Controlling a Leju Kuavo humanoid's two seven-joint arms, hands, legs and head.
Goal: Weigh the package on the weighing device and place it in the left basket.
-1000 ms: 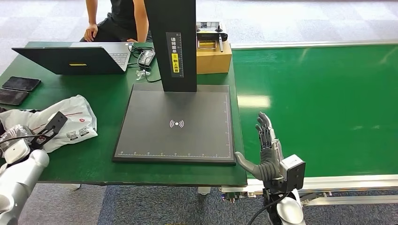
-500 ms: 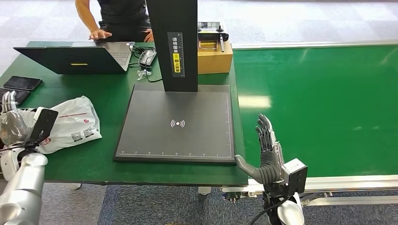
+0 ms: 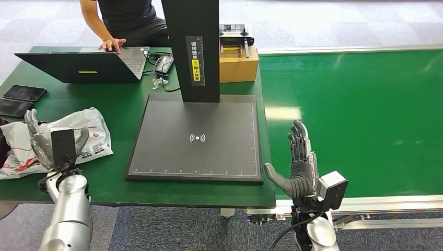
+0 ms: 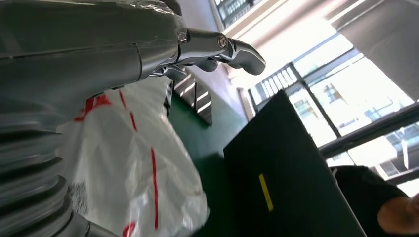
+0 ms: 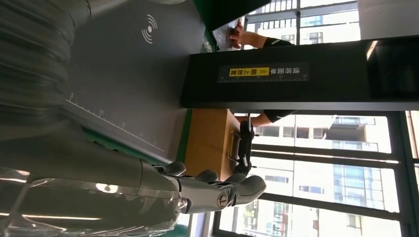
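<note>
The package (image 3: pixel 86 137), a white plastic bag with red marks, lies on the green table (image 3: pixel 120 112) left of the weighing device. The device has a dark grey plate (image 3: pixel 198 138) and a black column (image 3: pixel 190 47). My left hand (image 3: pixel 44 141) stands upright just in front of the bag, fingers spread and holding nothing. In the left wrist view its fingers (image 4: pixel 217 47) reach over the bag (image 4: pixel 133 163) without closing on it. My right hand (image 3: pixel 300 162) is raised off the plate's front right corner, open and empty. The right wrist view has that hand (image 5: pixel 207 190) beside the plate (image 5: pixel 128 74).
An open laptop (image 3: pixel 78 65) sits at the back left with a person's hand (image 3: pixel 114 44) on it. Two phones (image 3: pixel 23 93) lie at the table's left edge. A cardboard box (image 3: pixel 237 63) with a controller stands behind the plate. A green conveyor belt (image 3: pixel 355 115) runs along the right.
My left arm has swung right from the table's left edge, and the hand now stands upright against the bag. The right hand has barely shifted. The person's hand moved onto the laptop.
</note>
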